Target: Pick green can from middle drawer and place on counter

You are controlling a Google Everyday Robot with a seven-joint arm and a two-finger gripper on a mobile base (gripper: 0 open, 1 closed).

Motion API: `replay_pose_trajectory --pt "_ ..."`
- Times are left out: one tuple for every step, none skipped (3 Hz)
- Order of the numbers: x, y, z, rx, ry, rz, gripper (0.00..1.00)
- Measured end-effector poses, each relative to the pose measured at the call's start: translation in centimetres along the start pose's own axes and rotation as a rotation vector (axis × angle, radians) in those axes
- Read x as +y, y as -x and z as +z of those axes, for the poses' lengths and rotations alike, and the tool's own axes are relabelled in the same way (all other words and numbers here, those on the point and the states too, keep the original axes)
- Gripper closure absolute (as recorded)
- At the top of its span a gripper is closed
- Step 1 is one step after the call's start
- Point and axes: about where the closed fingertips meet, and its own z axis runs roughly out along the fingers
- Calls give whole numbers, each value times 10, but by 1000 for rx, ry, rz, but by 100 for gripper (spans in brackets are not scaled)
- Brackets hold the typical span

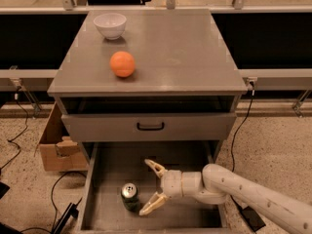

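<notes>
The green can (129, 196) stands upright on the floor of the open middle drawer (112, 165), near its front left. Its silver top faces up. My gripper (150, 186) is open inside the drawer, just right of the can, with one cream finger (155, 166) behind and one (152, 204) in front, close to the can's right side. The white arm (243, 191) reaches in from the lower right. The counter (170, 48) is the grey top of the cabinet above.
An orange ball (122, 64) and a white bowl (110, 25) sit on the counter's left part. A grey drawer front with a black handle (150, 126) is above the open drawer. A cardboard box (58, 147) and cables (14, 145) lie on the floor at left.
</notes>
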Motion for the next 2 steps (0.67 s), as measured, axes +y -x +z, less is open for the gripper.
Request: replay_pose_trajectory --pt "-3 -24 49 -48 13 4 2" --pt "-1 -34 73 -44 33 -2 25"
